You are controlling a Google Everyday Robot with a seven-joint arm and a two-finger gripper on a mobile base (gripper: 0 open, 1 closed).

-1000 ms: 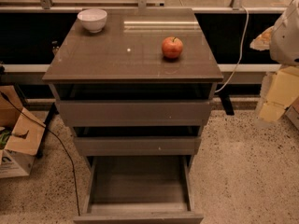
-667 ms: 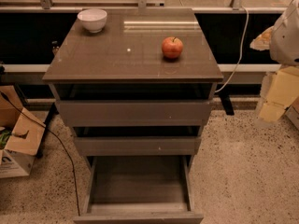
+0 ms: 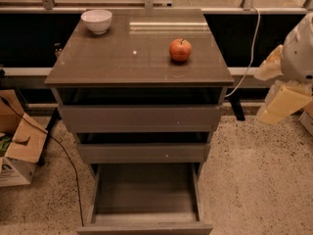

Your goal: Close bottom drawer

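Bottom grey-brown drawer (image 3: 145, 196) stays pulled out, unchanged. Pale gripper (image 3: 282, 102) hangs right of the cabinet (image 3: 137, 62) as before. Its fingers are apart.

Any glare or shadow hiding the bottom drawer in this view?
Camera view: warm dim light; glare streak on the cabinet top behind the apple; the bottom drawer, open, is shaded but readable, no glare; gaps above the upper drawers are black; the hand is lit at the right edge, clear of the cabinet.

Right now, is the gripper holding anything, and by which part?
Nothing of the cabinet: the gripper hangs at the right edge, apart from it, and the bottom drawer stands pulled out, untouched.
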